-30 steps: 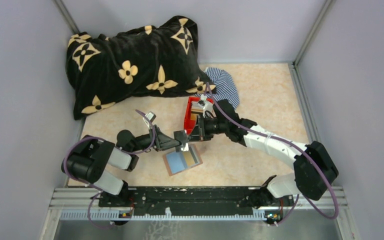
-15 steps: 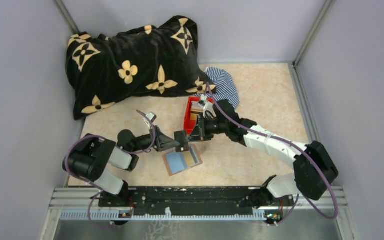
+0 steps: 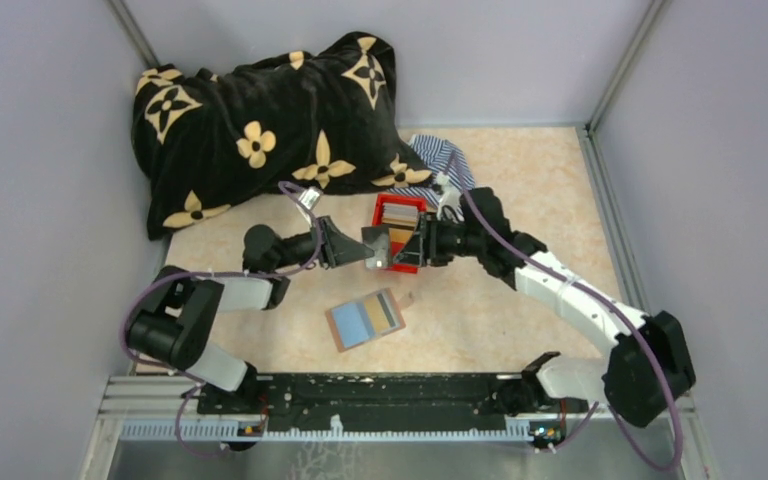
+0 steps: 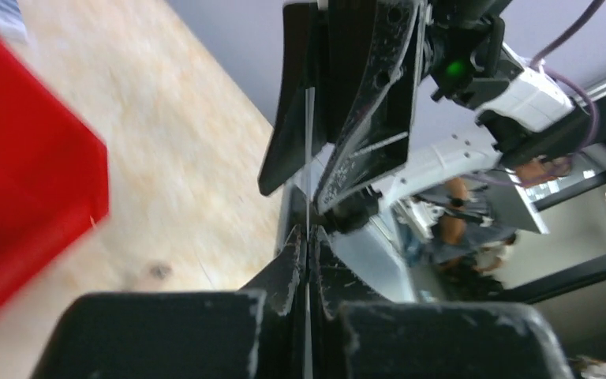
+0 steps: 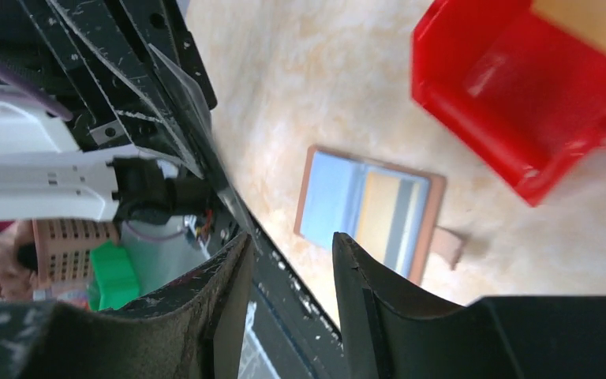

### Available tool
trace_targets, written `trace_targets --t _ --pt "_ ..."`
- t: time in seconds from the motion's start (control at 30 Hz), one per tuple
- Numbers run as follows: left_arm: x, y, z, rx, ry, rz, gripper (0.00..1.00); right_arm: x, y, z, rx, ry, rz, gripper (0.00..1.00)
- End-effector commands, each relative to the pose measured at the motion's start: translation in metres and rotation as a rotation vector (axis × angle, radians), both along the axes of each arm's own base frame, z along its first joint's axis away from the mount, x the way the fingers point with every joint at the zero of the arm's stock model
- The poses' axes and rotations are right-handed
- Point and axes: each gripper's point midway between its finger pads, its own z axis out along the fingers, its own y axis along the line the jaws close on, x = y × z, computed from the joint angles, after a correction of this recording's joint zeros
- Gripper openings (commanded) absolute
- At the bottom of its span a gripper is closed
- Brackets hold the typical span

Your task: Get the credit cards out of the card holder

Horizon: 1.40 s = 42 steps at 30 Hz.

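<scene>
The card holder [image 3: 365, 320] lies open and flat on the table [image 3: 520, 200], near the front edge, and no gripper touches it. A light blue card [image 3: 348, 323] sits in its left half and an orange card [image 3: 378, 316] sits just beside that one. There is a thin dark strip at the right edge, but it is too small to tell what it is. Its snap tab sticks out on the right side. The left gripper [image 3: 368, 248] is up over the red box [image 3: 407, 266], well apart from the card holder. It is squeezed tight on a thin card [image 4: 309, 142]. The left wrist camera sees this card only from its edge, like a pale line, so its color is hard to tell. From the right wrist camera it looks grey and a bit see-through. The right gripper [image 3: 418, 243] faces the left one across the box. Its fingers [image 5: 221, 308] are spread apart and hold nothing, one on each side of the thin card. The two grippers hide much of the box from above, and a tan thing [image 3: 396, 212] inside it is hard to make out. Both wrist pictures are blurry. A black blanket [image 3: 260, 120] with tan flowers lies at the back, and it hides part of a striped cloth [image 3: 445, 165]
</scene>
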Motion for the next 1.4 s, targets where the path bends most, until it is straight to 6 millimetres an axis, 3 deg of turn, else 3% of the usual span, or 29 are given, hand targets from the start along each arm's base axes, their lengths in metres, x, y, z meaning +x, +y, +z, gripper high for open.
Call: trace_targets --t 0.0,0.2,0.3,0.33,0.37,0.43,0.63,0.73,0.93,1.17,1.37 --pt "0.035 -0.022 0.011 0.122 -0.183 0.016 0.00 0.020 -0.028 0.044 0.050 -0.134 -0.089 0.43" --pt "0.088 -0.038 0.038 0.290 -0.402 0.054 0.00 0.018 -0.052 0.048 0.038 -0.153 -0.141 0.42" --pt "0.121 -0.044 0.042 0.421 -0.531 0.024 0.00 0.013 -0.057 0.042 0.026 -0.149 -0.149 0.41" --pt "0.136 -0.049 0.060 0.450 -0.597 0.006 0.00 0.011 -0.058 0.040 0.023 -0.147 -0.150 0.41" --pt "0.151 -0.050 0.064 0.502 -0.626 0.006 0.00 0.009 -0.060 0.037 0.018 -0.141 -0.152 0.41" --pt "0.175 -0.048 0.063 0.616 -0.678 -0.007 0.00 0.005 -0.063 0.031 0.011 -0.140 -0.154 0.41" --pt "0.197 -0.029 0.035 0.837 -0.846 -0.137 0.00 0.007 -0.075 0.016 -0.020 -0.123 -0.177 0.40" --pt "0.192 -0.018 0.026 0.894 -0.925 -0.196 0.00 0.012 -0.079 0.010 -0.022 -0.099 -0.182 0.40" --pt "0.156 -0.009 0.011 0.926 -0.960 -0.370 0.00 0.022 -0.080 0.001 -0.030 -0.069 -0.173 0.38" --pt "0.121 -0.024 -0.019 0.944 -0.978 -0.557 0.00 0.026 -0.077 -0.011 -0.020 -0.031 -0.163 0.37" --pt "0.113 -0.032 -0.035 0.956 -1.018 -0.626 0.00 0.023 -0.078 -0.017 -0.022 -0.020 -0.169 0.37"
